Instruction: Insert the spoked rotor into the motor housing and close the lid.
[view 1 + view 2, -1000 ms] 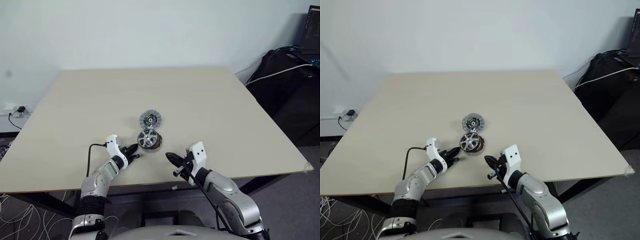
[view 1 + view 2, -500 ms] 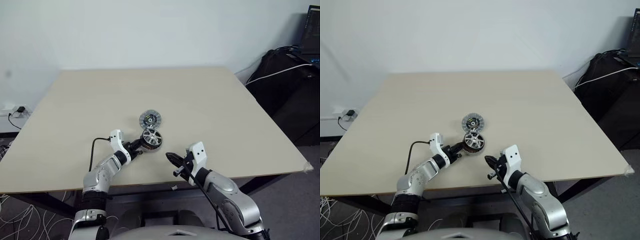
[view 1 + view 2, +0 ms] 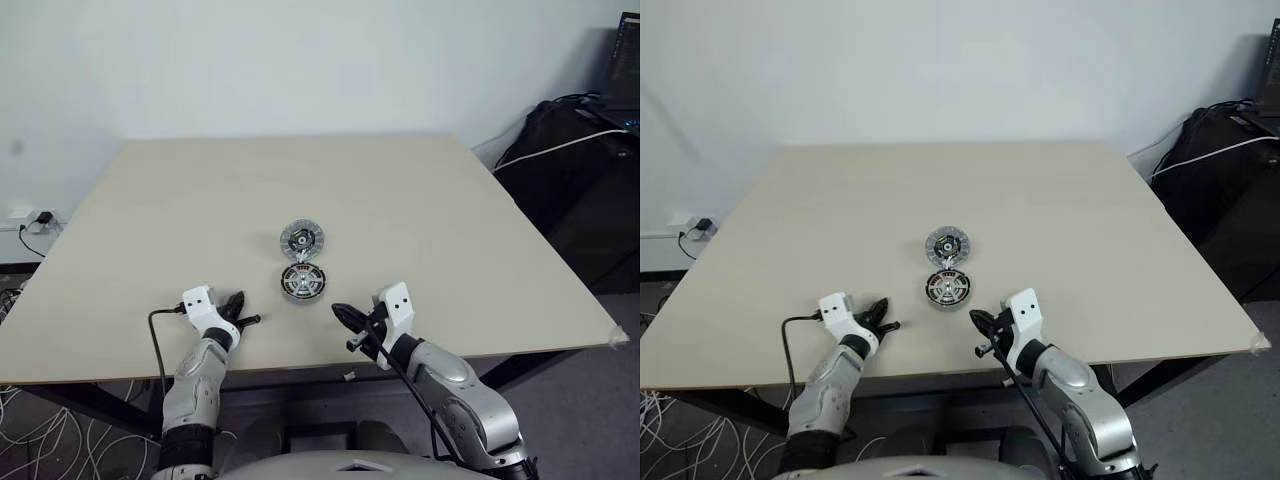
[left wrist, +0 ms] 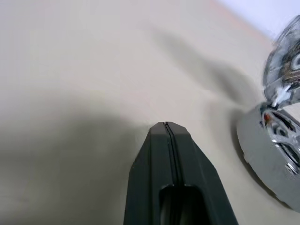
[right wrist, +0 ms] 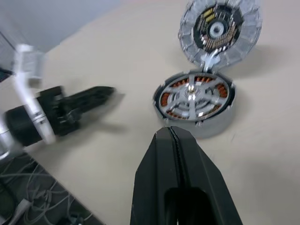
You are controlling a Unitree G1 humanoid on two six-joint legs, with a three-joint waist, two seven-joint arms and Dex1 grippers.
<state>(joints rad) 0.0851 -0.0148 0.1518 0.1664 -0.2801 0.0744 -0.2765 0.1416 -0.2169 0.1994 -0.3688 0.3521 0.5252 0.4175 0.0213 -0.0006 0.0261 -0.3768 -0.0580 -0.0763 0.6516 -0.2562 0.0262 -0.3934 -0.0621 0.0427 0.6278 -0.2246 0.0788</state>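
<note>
The beige counter (image 3: 420, 200) was mostly bare. Right arm sat bent near the front edge, its right end effector (image 3: 338, 312) pinched closed on nothing and aimed left at the parts, same spot as a second ago. Left arm had pulled back and left from the motor housing (image 3: 303, 283); the left end effector (image 3: 245, 321) was closed and empty too. The spoked rotor (image 5: 193, 96) now sat flat inside the housing instead of tilted. The lid (image 3: 301, 239) lay just behind it, touching.

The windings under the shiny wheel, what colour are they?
Copper-orange, peeking through the spoked rotor in the motor housing. The right wrist view shows it best.
</note>
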